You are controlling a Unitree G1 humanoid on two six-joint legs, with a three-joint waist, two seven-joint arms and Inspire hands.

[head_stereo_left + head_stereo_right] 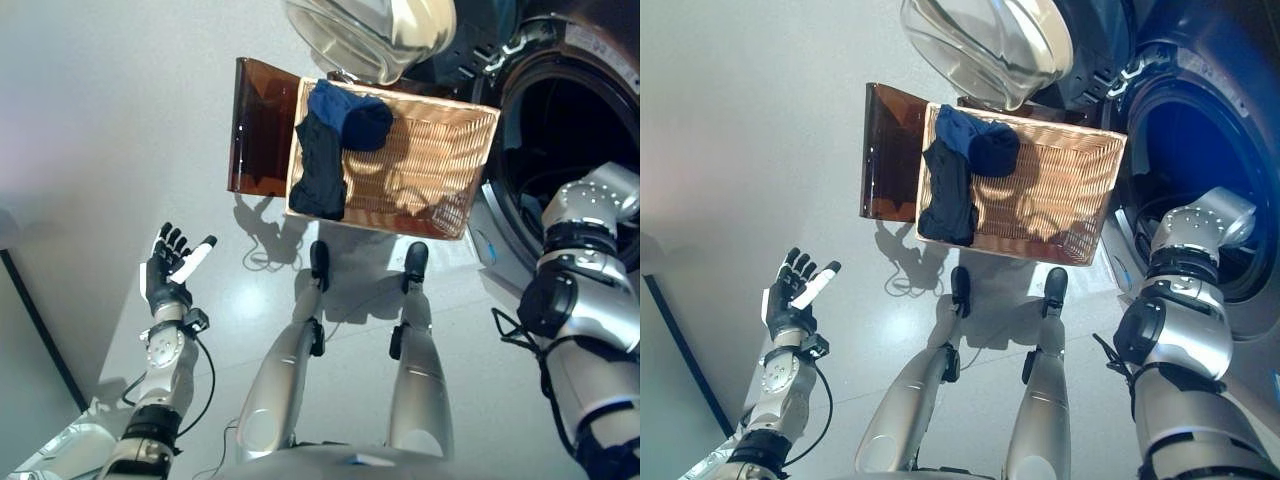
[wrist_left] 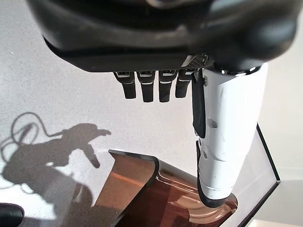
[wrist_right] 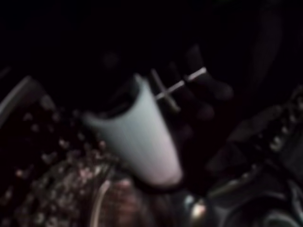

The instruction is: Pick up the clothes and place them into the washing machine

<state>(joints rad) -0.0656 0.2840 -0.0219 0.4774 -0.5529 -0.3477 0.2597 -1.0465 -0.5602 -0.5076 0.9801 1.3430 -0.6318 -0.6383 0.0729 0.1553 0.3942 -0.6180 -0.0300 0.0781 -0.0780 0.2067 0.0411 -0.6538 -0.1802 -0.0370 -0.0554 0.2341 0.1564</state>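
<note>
Wicker basket (image 1: 440, 160) at upper centre of the frame, on a brown plastic stand (image 1: 262, 130); inside, at its left end, dark blue clothes (image 1: 335, 140) draped over the rim. Washing machine (image 1: 560, 150) at upper right, door (image 1: 370, 35) swung open above the basket. Left hand (image 1: 170, 268) at lower left, fingers spread and empty, well apart from the clothes. Right hand (image 3: 142, 137) reached inside the dark drum; finger state cannot be told.

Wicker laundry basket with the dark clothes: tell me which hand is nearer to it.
Left. The left hand hovers open over the floor beside the wicker basket; the right arm reaches into the washing machine drum, hand hidden there.
</note>
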